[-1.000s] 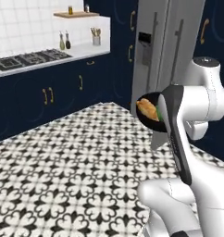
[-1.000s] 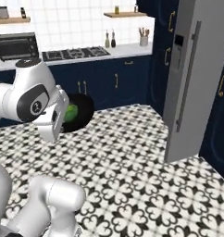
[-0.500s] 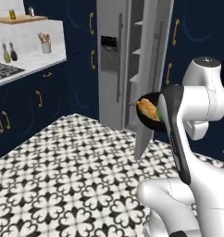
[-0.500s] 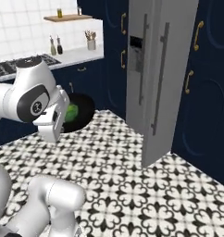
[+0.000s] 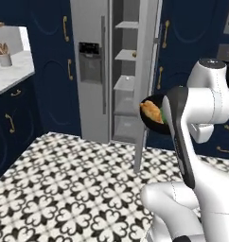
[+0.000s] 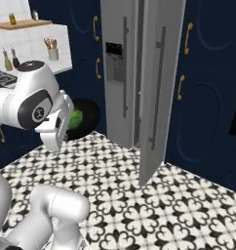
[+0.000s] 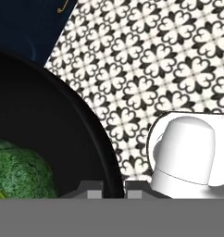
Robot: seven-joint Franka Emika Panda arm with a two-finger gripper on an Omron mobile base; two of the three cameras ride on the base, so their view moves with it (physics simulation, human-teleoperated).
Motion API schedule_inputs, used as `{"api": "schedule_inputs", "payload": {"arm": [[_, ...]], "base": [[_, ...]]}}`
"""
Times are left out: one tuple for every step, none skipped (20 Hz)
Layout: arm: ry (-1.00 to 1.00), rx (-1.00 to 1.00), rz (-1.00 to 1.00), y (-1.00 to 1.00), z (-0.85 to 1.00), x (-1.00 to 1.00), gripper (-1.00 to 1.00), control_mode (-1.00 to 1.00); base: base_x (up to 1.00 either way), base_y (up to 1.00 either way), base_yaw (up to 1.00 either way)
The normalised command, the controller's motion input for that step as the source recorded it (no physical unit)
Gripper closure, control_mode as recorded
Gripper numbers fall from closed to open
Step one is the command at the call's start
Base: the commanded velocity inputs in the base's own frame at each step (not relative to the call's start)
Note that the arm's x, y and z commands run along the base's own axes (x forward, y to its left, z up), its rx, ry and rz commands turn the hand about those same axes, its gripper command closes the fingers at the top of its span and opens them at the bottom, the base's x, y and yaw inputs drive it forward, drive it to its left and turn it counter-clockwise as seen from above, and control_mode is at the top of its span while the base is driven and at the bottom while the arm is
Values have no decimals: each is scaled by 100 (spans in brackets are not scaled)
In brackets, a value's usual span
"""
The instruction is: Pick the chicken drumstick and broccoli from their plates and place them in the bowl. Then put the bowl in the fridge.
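Here my pincer [image 7: 107, 189] is clamped on the rim of the bowl [image 7: 49, 134], one tip inside the black wall and one outside, carrying it above the patterned floor [image 7: 155, 65]. In the hand view the broccoli [image 7: 19, 171] lies in the bowl at about eight o'clock. From the left base view the bowl [image 5: 152, 116] sits beside my forearm with the chicken drumstick [image 5: 151, 112] showing golden inside it. From the right base view the bowl [image 6: 83, 118] hangs at nine o'clock, the broccoli [image 6: 75, 118] green against the black. The fridge [image 5: 95, 71] stands ahead at twelve o'clock, one door swung open onto white shelves [image 5: 125, 56]; the dispenser panel [image 6: 113, 66] marks its other door.
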Motion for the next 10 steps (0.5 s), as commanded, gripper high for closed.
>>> {"api": "schedule_inputs", "payload": {"arm": [[0,0,0,0,0,0,100,100],[0,0,0,0,0,0,100,100],[0,0,0,0,0,0,100,100],[0,0,0,0,0,0,100,100],[0,0,0,0,0,0,100,100],[0,0,0,0,0,0,100,100],[0,0,0,0,0,0,100,100],[0,0,0,0,0,0,100,100],[0,0,0,0,0,0,100,100],[0,0,0,0,0,0,100,100]], "base": [[94,100,-48],[91,100,-49],[94,100,-49],[93,100,-49],[93,100,-48],[89,100,-48],[90,100,-48],[91,100,-48],[89,100,-48],[89,100,-47]]}}
